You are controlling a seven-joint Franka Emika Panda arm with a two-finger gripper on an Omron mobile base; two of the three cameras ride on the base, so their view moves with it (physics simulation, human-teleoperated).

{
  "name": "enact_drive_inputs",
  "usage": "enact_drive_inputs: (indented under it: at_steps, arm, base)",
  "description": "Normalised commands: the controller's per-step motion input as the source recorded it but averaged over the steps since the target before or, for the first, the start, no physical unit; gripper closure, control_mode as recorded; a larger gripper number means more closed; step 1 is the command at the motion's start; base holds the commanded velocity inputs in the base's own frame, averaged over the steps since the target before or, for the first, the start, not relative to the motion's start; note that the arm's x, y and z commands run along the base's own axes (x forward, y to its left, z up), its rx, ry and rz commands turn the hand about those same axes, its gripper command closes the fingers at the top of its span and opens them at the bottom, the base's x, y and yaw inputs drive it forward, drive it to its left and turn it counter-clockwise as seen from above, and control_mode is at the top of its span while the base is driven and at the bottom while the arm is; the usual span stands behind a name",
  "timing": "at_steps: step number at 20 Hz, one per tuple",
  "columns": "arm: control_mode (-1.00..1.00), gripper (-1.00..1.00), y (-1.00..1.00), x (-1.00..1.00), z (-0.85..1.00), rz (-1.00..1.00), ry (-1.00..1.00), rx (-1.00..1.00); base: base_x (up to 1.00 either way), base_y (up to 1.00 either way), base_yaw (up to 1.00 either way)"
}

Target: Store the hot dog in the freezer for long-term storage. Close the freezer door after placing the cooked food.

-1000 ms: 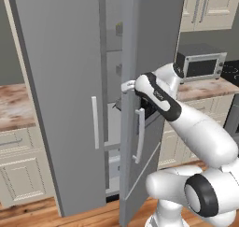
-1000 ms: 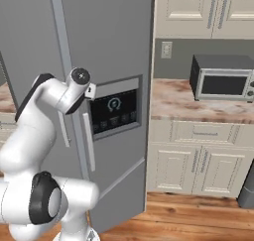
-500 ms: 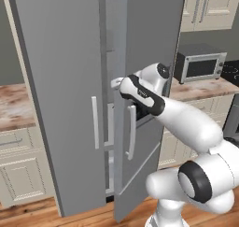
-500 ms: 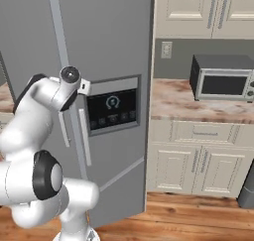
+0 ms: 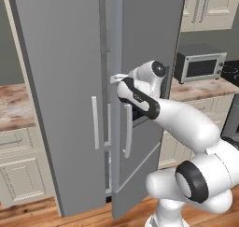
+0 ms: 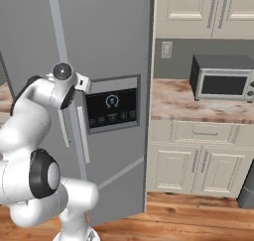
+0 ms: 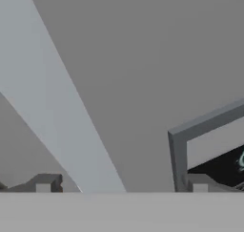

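Note:
The freezer door point(image 5: 144, 34) stands nearly shut, a grey panel with a white handle point(image 5: 127, 130) and a black dispenser panel point(image 6: 111, 108). A thin dark gap beside it still shows a sliver of the freezer point(image 5: 106, 48). My gripper point(image 5: 116, 78) is up against the door's outer face near its handle edge, and it sits left of the dispenser point(image 6: 82, 81). In the hand view the gripper point(image 7: 121, 185) is open with nothing between its fingertips point(image 7: 45, 183), and the handle point(image 7: 52, 97) and door face are very close. The hot dog is hidden.
The plain grey door point(image 5: 56, 81) with its own handle point(image 5: 94, 123) borders the gap on the left. A microwave point(image 6: 223, 79) sits on the marble counter point(image 6: 178, 103) to the right, with cream cabinets point(image 6: 183, 163) above and below. Wood floor lies in front.
The freezer door has swung further toward shut and the gap has narrowed. My arm has followed it to the left, jaws staying open.

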Motion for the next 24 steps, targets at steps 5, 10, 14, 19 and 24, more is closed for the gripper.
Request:
enact_drive_inputs:
  at_steps: [5,10,14,19,24]
  arm:
    - [-1.0,-1.0,-0.08,-0.21,0.87,-0.06,0.0,-0.02]
    - [-1.0,-1.0,-0.27,0.01,0.05,-0.07,-0.1,-0.04]
    - [-1.0,-1.0,-0.46,0.03,0.0,-0.03,0.0,-0.02]
    - [-1.0,-1.0,-0.05,0.02,-0.03,0.0,-0.01,0.0]
    - [-1.0,-1.0,0.0,0.35,-0.06,0.01,-0.08,0.0]
  base:
    - [0.0,0.0,0.0]
    - [0.0,0.0,0.0]
    - [0.0,0.0,0.0]
    - [0.0,0.0,0.0]
    - [0.0,0.0,0.0]
